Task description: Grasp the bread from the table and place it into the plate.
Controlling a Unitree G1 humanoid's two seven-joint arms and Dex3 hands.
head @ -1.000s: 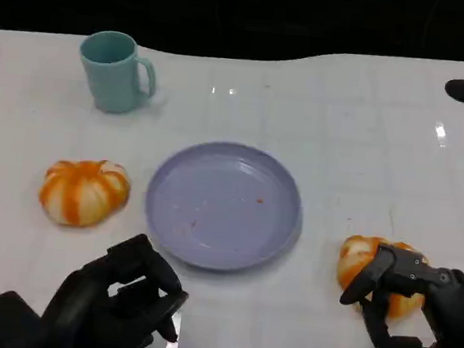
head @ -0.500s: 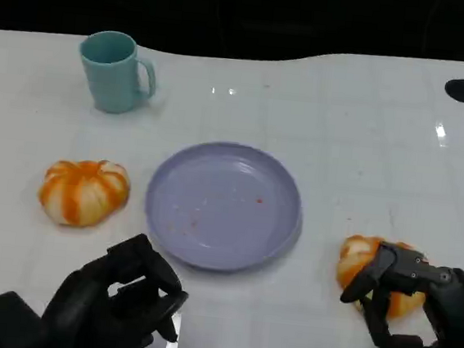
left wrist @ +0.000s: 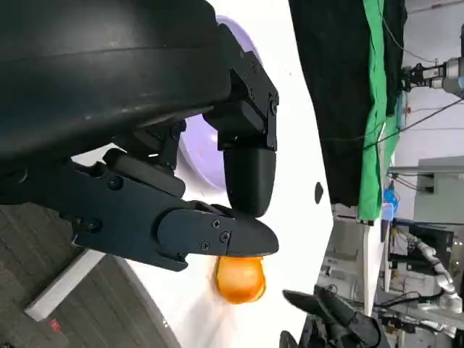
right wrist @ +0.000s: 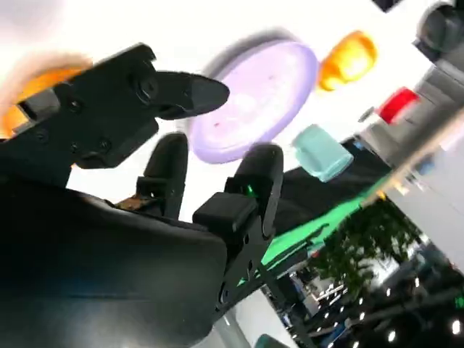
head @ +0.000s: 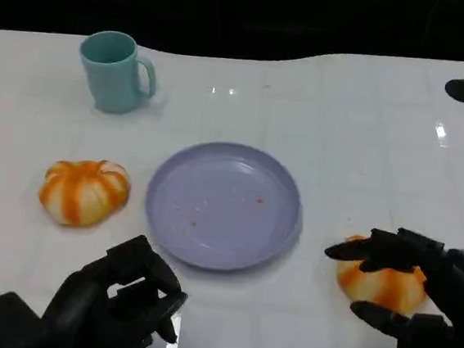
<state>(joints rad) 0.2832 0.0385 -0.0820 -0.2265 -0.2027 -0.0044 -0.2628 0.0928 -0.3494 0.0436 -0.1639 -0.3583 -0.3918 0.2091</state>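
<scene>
So there are two orange-and-white bread rolls on the white worktop (head: 368,129), one on each side of the lavender plate (head: 223,204). The bread (head: 379,284) in play sits at about 4 o'clock from the plate, close to its rim but apart from it. The right hand (head: 413,294) is spread in the air above that roll, fingers fanned over the top and thumb in front, not clamped on it as far as I can tell, so I'd call it released, probably lining up for a wrap grip. The left hand (head: 121,299) sits curled on nothing at 7 o'clock, likely just parked. The other roll (head: 83,191) is at 9 o'clock, and a teal mug (head: 114,71) at 11.
</scene>
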